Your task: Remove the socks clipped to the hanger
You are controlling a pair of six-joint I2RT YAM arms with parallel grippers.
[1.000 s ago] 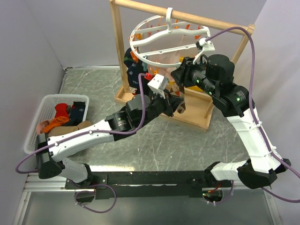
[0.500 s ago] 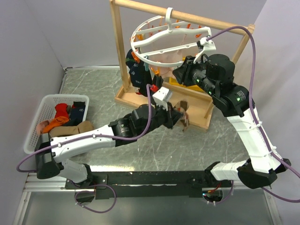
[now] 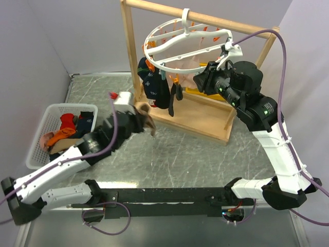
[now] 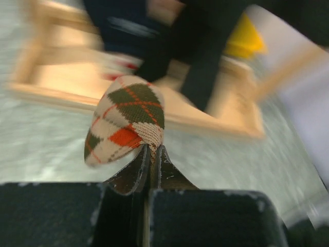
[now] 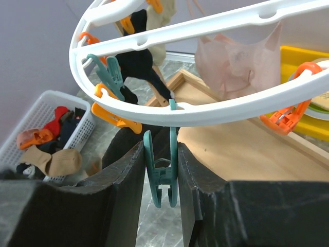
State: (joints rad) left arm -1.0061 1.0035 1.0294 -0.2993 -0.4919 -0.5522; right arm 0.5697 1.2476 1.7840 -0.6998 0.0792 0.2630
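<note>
Left gripper (image 4: 152,152) is closed on an argyle sock (image 4: 128,121), clear of the hanger (image 5: 231,112); right gripper (image 5: 160,172) is pinched on a teal clip (image 5: 160,149). Next, sock should be released over basket (image 3: 38,135) at its left.

Background stuff: a light wooden frame (image 3: 129,46) with a round top rail and a flat plank base sits toward the back of a grey marbled tabletop (image 3: 195,159). There's a bright yellow boxy plastic thing (image 5: 302,54) sitting behind that base near the right-hand post, honestly can't tell what it is. Over on the left side of the table is a white plastic lattice basket (image 3: 40,135), well apart from the frame. Plain pale grey walls (image 3: 77,31) box it all in on the left, back and right.
</note>
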